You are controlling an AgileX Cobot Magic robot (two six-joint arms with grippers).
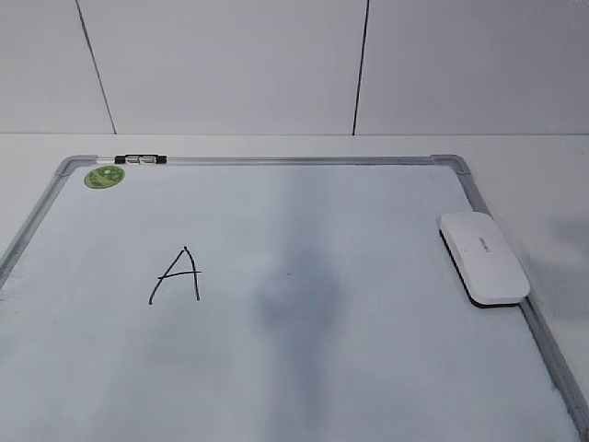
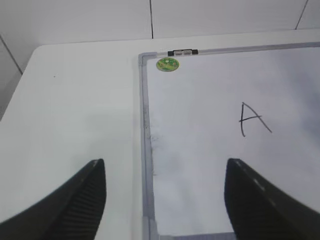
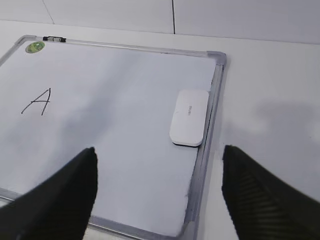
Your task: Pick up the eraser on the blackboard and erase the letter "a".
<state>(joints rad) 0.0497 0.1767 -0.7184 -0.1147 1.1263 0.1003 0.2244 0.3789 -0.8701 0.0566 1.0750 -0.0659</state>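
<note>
Exterior view: the blackboard [image 1: 276, 161] — a white dry-erase board in a silver-grey frame — lies flat on the table [image 1: 525, 157]. A single angular capital "A" [image 1: 177, 274] in black marker sits on its left half; no round lowercase "a" shows anywhere, so this is the only letter to erase. The eraser [image 1: 484, 257] lies against the board's right frame rail, its long side running along it. A green sticker [image 1: 104, 176] marks the far-left corner. Neither arm shows here.

Left wrist view: the left gripper [image 2: 165, 200] hangs above the board's left frame rail, jaws spread wide with nothing between them. The letter lies ahead and to its right, the sticker straight ahead, farther off.

Right wrist view: the right gripper [image 3: 157, 197] is also wide open and empty, hovering over the board's near-right part. The eraser lies just ahead, slightly right of its centreline, well clear of both fingers [image 3: 65, 195].

The step in hand looks like the pick — best done, I judge, by the right arm. It should descend centred over the eraser, close across the narrow width and avoid catching the frame rail beside it.

No containers appear in any of the 3 views.
</note>
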